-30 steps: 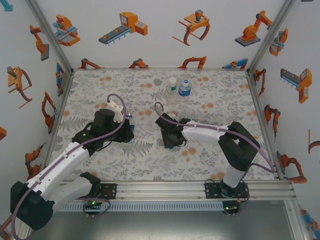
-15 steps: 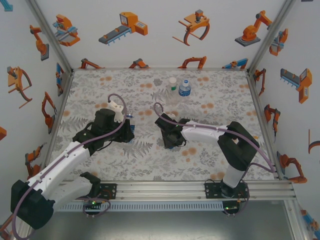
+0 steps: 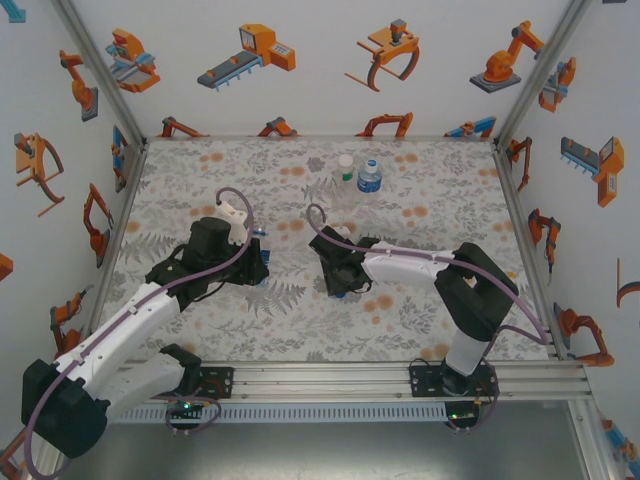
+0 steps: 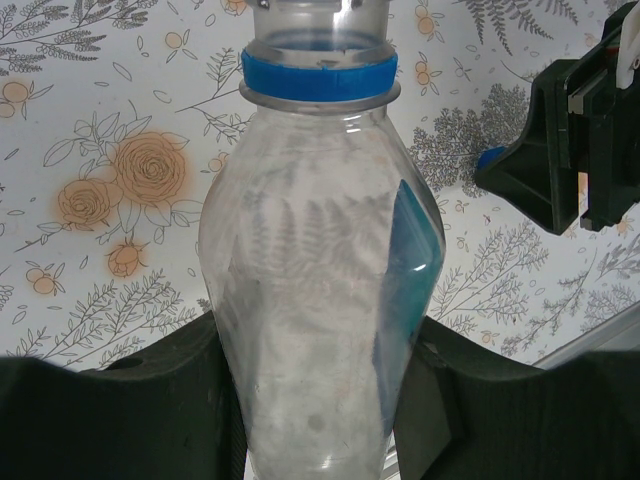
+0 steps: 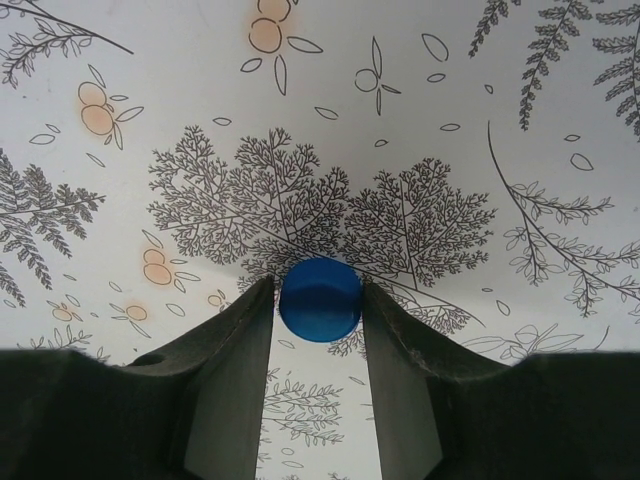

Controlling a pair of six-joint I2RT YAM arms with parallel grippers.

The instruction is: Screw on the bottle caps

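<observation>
Nearest, mid-table, the left gripper (image 4: 318, 425) is clamped around the body of an uncapped bottle (image 4: 315, 250), its blue ring (image 4: 318, 78) bare at the neck; near it the right gripper (image 5: 317, 312) pinches a blue cap (image 5: 320, 298) between its fingertips, not yet on that neck; at the far end two bottles (image 3: 345, 170) stand side by side, seemingly capped; one screwing appears left.

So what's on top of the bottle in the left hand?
No cap: above its blue ring the bottle shows a bare clear neck. The rim is cut off by the picture's edge. The right hand grips a blue cap.
</observation>
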